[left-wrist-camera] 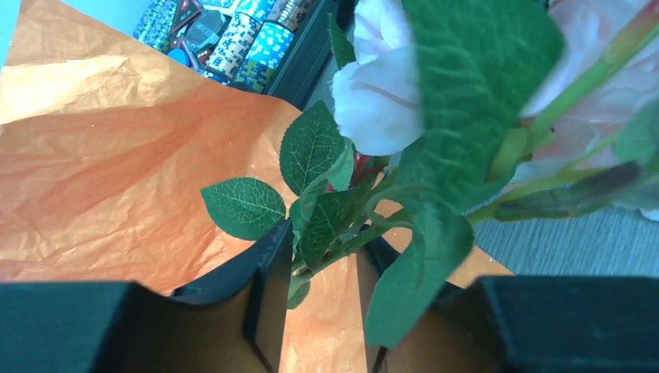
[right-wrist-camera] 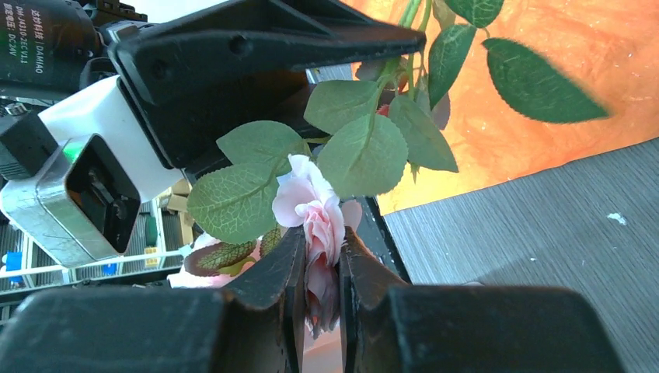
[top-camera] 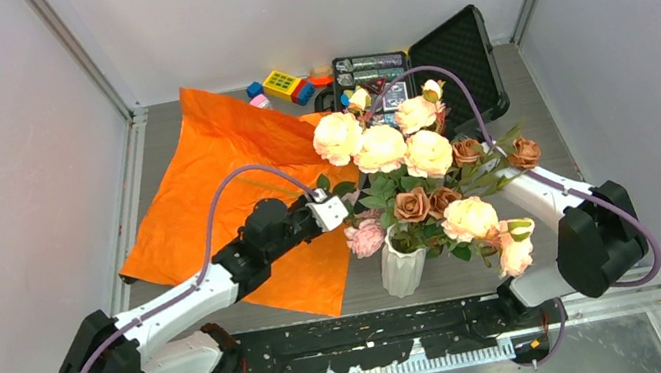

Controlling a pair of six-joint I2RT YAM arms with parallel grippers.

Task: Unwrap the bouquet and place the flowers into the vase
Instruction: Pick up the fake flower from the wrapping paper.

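The flowers, cream, peach and brownish roses with green leaves, stand bunched in the white ribbed vase at the table's front centre. The bouquet's orange paper lies spread flat to their left. My left gripper reaches over the paper to the bunch. In the left wrist view its jaws are open around a leafy green stem, with a gap on both sides. My right gripper is shut on a pink rose head, squeezed between its fingers. In the top view leaves hide it.
An open black case with small packs inside stands at the back, beside coloured blocks. Grey walls close in on both sides. Bare grey tabletop lies right of the paper.
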